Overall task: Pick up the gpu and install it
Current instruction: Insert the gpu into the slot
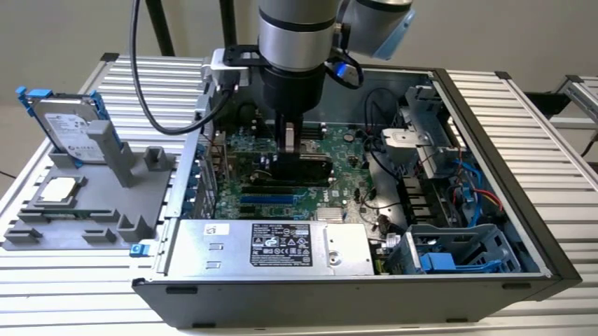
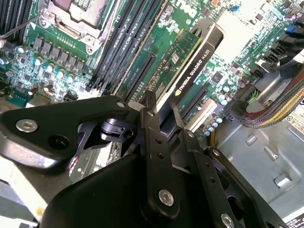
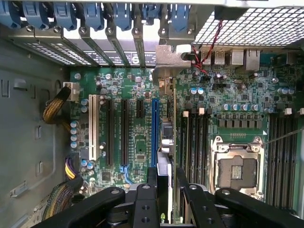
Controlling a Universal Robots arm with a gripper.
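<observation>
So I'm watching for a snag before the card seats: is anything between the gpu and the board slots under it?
Nothing visible blocks it. The claw is shut on the gpu, held on edge over the motherboard. The slots below look bare, and the cables lie off to the side by the case wall.

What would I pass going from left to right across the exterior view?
Hard drive standing in the grey holder → small silver chip → the tool holding the gpu over the motherboard → blue drive cage.
</observation>
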